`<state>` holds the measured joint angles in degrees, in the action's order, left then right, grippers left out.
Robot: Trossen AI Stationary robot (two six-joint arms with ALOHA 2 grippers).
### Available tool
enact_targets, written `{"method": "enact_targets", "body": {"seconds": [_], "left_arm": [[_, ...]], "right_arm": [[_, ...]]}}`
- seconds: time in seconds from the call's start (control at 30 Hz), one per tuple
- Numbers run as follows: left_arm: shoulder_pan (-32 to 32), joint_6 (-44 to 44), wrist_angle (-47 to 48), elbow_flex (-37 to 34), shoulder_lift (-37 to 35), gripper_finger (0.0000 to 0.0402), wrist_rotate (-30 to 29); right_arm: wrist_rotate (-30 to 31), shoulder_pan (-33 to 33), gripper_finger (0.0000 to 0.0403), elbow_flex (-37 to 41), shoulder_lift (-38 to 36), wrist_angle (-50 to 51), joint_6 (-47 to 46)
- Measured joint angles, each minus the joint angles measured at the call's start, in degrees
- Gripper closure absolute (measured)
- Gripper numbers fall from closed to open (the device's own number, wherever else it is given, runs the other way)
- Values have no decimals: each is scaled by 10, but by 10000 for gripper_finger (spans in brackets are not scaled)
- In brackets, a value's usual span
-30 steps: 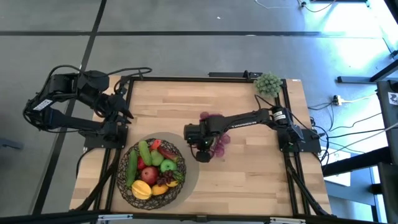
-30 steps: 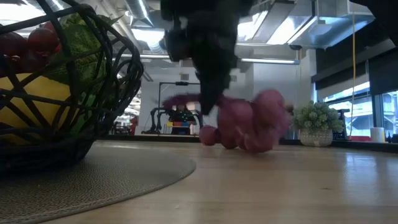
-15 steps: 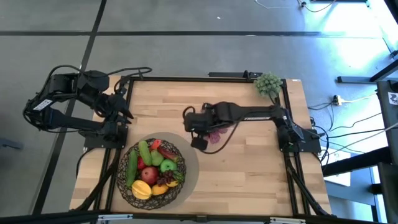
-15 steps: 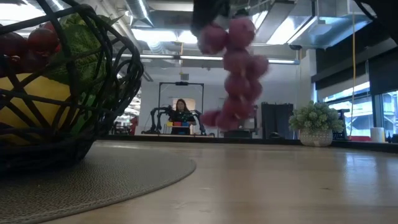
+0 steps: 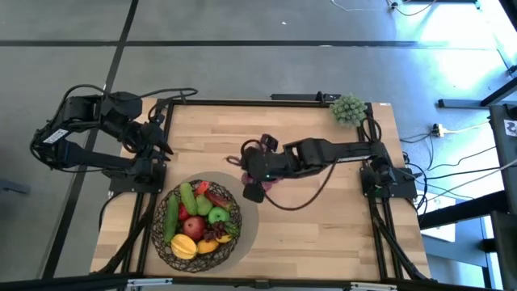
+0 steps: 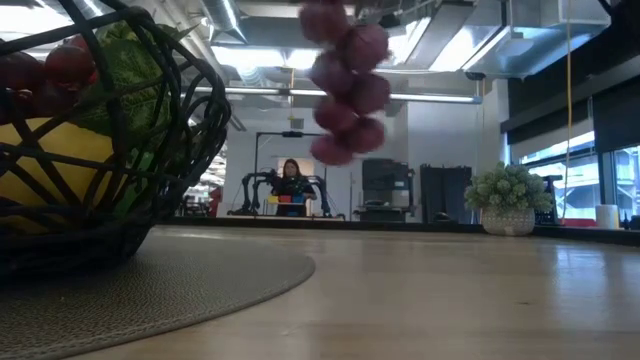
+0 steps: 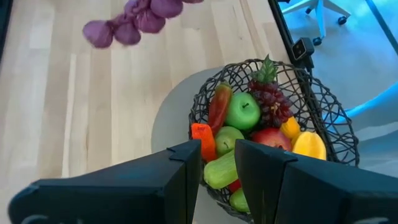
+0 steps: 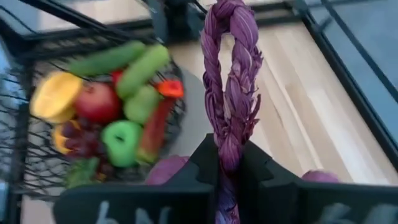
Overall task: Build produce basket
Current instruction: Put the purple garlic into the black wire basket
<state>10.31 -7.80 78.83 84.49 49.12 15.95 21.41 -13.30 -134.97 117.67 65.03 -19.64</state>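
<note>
One purple onion bunch [image 6: 343, 82] is in play: round matte purple-pink bulbs on a braided purple stem [image 8: 231, 93], hanging clear of the table [image 5: 323, 226] in the low view. Right gripper [image 5: 260, 171] is clamped tight on that stem, onion bulbs dangling under it, just right of and beyond the basket [image 5: 161, 234]. Basket is dark open wire mesh on a grey round mat [image 6: 200, 285] at the near left, already loaded: green cucumbers [image 5: 187, 198], red apple [image 5: 194, 227], green apple [image 5: 217, 216], yellow fruit [image 5: 183, 248], red chili [image 7: 218, 106], dark-red grapes [image 7: 268, 102]. Left gripper [image 7: 217, 163] is parked at the far left of the table, fingers slightly apart, holding nothing. Versus a second ago: bunch was down at table level mid-table, now it's lifted and shifted left toward the basket; left arm unchanged.
</note>
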Motion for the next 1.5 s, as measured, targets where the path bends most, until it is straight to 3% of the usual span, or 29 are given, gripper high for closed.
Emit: {"method": "enact_targets", "body": {"seconds": [0.43, 0.73, 0.93, 1.23, 1.5], "left_arm": [[0, -17, -142, 0, 11, 314, 2], [0, 20, -264, 0, 29, 314, 106], [-1, 90, -319, 0, 66, 314, 105], [-33, 91, -357, 0, 107, 314, 101], [-79, 67, -385, 0, 110, 314, 31]], "right_arm": [[-19, -12, 388, 0, -3, -161, 143], [5, -9, 388, 0, -3, -167, 169], [48, -9, 388, 0, -3, -182, 206], [70, -9, 388, 0, -3, -186, 219], [70, -9, 388, 0, -3, -186, 225]]}}
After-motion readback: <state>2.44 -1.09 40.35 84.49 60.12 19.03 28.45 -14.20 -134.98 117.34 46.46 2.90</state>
